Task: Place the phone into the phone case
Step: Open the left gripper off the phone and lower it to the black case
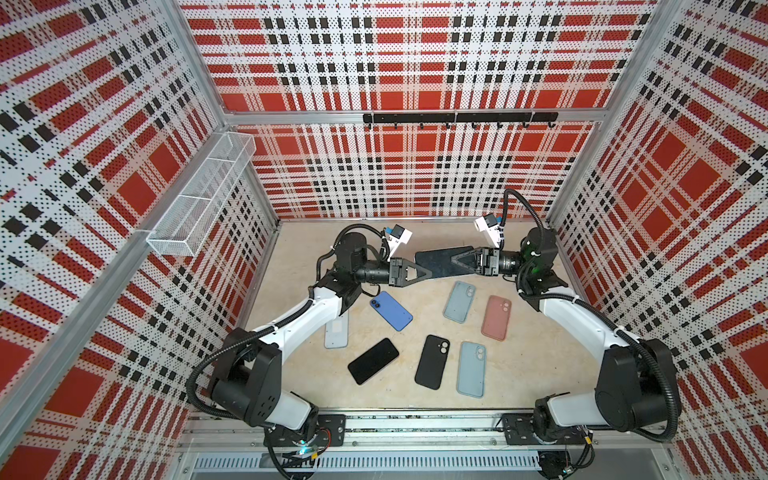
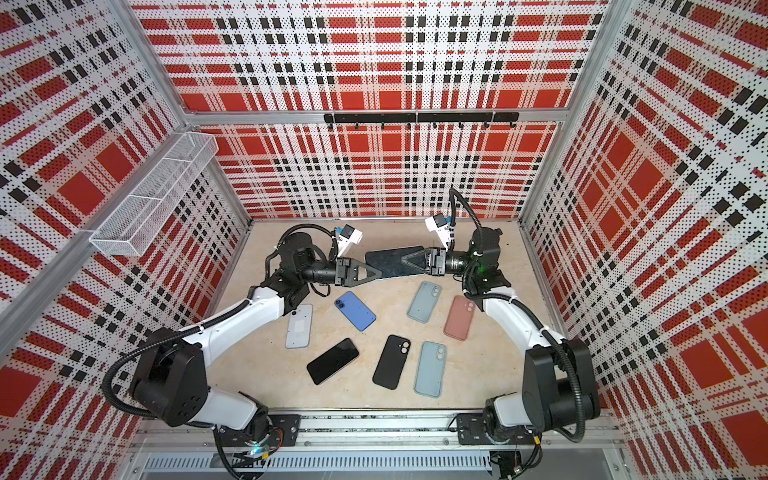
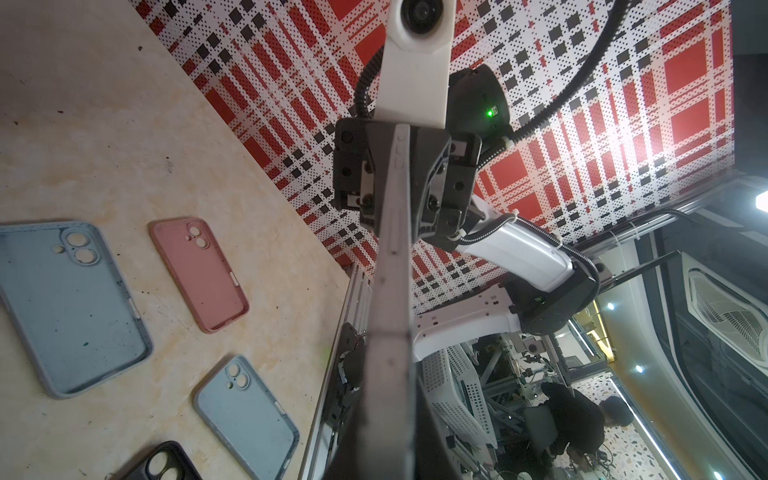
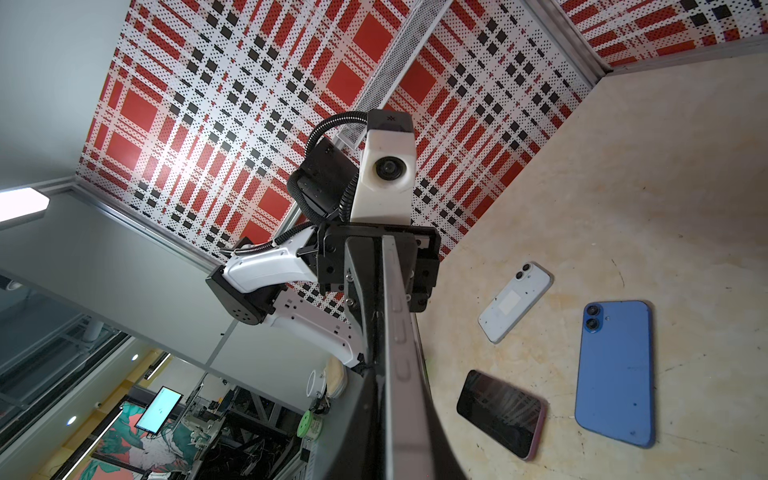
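Note:
A dark phone point(image 1: 436, 261) point(image 2: 386, 261) hangs in the air over the back of the table, held at both ends. My left gripper point(image 1: 426, 272) point(image 2: 376, 272) is shut on its left end, and my right gripper point(image 1: 455, 258) point(image 2: 405, 257) is shut on its right end. Each wrist view shows the phone's thin edge point(image 3: 395, 249) point(image 4: 399, 332) running between my own dark fingers toward the opposite gripper. Several empty phone cases lie below: grey-blue point(image 1: 459, 301), pink point(image 1: 496, 318), black point(image 1: 432, 361) and light blue point(image 1: 471, 369).
Three other phones lie on the table: a blue one point(image 1: 391, 311), a black one face up point(image 1: 373, 360) and a pale one point(image 1: 336, 330) partly under my left arm. A wire basket point(image 1: 199, 195) hangs on the left wall, and a hook rail point(image 1: 459, 118) on the back wall.

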You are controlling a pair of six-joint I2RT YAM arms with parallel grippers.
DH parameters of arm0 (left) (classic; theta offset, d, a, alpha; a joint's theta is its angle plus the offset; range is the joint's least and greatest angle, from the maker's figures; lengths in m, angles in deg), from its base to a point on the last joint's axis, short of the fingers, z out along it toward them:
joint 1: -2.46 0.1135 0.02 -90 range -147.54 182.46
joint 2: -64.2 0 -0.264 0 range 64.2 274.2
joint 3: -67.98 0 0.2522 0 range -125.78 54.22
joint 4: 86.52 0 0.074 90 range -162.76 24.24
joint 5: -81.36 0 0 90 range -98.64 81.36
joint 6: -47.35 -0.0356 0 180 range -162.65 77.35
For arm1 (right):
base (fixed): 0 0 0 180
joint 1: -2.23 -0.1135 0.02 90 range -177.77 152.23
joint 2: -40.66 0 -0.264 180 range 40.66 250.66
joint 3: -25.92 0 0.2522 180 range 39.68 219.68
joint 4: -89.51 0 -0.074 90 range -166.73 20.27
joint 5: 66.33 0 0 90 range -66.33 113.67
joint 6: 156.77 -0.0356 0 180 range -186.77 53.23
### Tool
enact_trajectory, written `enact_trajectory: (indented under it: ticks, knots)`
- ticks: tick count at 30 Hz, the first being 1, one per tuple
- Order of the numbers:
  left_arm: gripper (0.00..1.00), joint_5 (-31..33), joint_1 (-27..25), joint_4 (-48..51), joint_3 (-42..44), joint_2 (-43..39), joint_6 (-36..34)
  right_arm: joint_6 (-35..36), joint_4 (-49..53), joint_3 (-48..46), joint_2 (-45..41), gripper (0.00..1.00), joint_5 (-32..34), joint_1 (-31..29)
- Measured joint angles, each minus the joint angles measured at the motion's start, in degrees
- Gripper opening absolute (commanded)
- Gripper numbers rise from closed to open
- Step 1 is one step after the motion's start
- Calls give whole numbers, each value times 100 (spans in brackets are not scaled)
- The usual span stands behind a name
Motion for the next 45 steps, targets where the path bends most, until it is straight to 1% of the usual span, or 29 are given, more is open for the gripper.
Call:
enact_trajectory:
  ticks: [2, 6, 8, 10, 12, 14, 16, 18, 19, 22, 24, 27, 29, 33, 35, 41, 43, 45]
  knots:
    - [24, 133, 15, 4, 0, 0, -28, 4, 17, 0, -13, 0, 90, 39]
    - [46, 323, 90, 20, 0, -31, -107, 0, 149, -2, -44, 0, 284, 146]
    - [54, 446, 122, 90, 0, -87, -181, -9, 240, -7, -103, 0, 444, 275]
    - [65, 608, 151, 260, 0, -192, -332, -4, 376, -7, -190, 0, 619, 413]
    - [73, 817, 170, 518, 0, -345, -498, 48, 588, -7, -319, 0, 850, 544]
    - [82, 1178, 166, 925, 0, -557, -785, 249, 1005, -4, -525, 0, 1158, 658]
    - [90, 1690, 96, 1499, -7, -807, -1163, 498, 1497, 17, -728, 0, 1499, 732]
    - [94, 2498, -138, 2369, -103, -1049, -1670, 861, 2129, 87, -951, 0, 1965, 754]
    - [95, 2977, -356, 2815, -190, -1126, -1930, 1075, 2490, 138, -1064, 0, 2234, 754]
    - [93, 4273, -1180, 3910, -413, -1165, -2389, 1495, 3191, 214, -1318, 0, 2855, 754]
    - [90, 4909, -1722, 4570, -426, -1071, -2413, 1735, 3600, 243, -1449, 0, 3241, 752]
    - [87, 5558, -2393, 5204, -186, -776, -2179, 1998, 4061, 245, -1567, 0, 3707, 752]
    - [85, 5949, -2826, 5552, 48, -511, -1989, 2092, 4221, 243, -1576, 0, 3871, 754]
    - [78, 6319, -3501, 5851, 225, 24, -1744, 2157, 4319, 229, -1578, 0, 4017, 754]
    - [73, 6413, -3617, 5812, 225, 273, -1716, 2175, 4319, 225, -1593, 0, 4048, 754]
    - [54, 6553, -3554, 5569, 221, 986, -1834, 2186, 4356, 149, -1794, 0, 4087, 754]
    - [49, 6559, -3532, 5499, 216, 1209, -1908, 2192, 4365, 144, -1862, 0, 4087, 754]
    - [41, 6583, -3510, 5466, 173, 1401, -2009, 2199, 4382, 140, -1930, 0, 4092, 754]
